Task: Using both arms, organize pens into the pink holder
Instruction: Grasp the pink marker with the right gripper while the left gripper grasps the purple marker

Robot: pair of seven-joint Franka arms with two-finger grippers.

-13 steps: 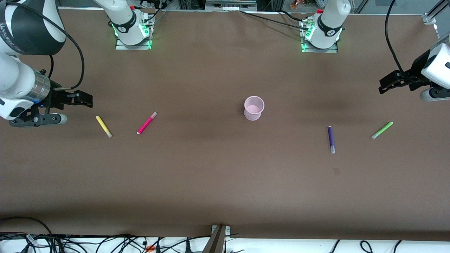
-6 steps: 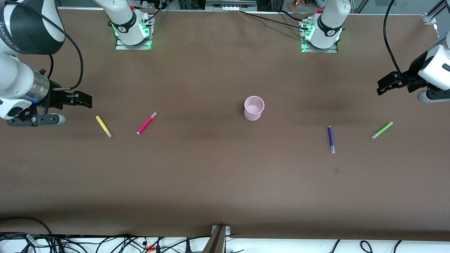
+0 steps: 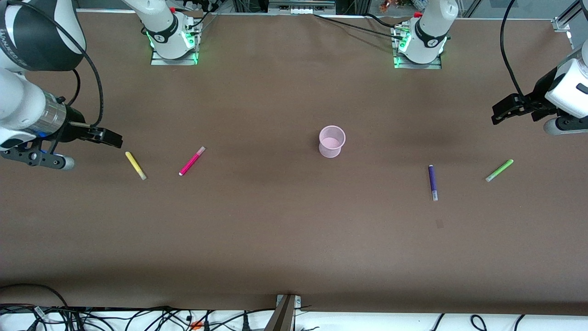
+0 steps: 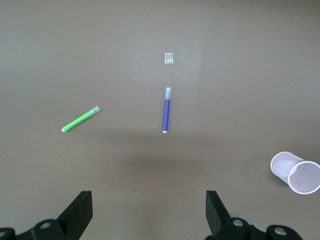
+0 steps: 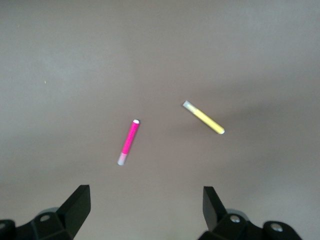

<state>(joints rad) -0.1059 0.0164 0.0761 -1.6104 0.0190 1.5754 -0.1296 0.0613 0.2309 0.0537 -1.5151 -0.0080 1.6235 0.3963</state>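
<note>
Both arms cut off by front view's edges.

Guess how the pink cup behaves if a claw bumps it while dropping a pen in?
The pink cup looks thin and translucent, so probably light and apt to slide or tip. It stands alone on the table with nothing bracing it. Its round wall suggests that it would roll if knocked over.

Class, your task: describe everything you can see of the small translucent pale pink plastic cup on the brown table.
The small translucent pale pink plastic cup stands upright near the middle of the brown table, open end up. It has a round rim and a slightly tapered wall, and looks like thin, see-through plastic. It appears empty. Nothing touches it but the table; all four pens lie apart from it, and neither gripper is near. The left wrist view also shows it.
</note>
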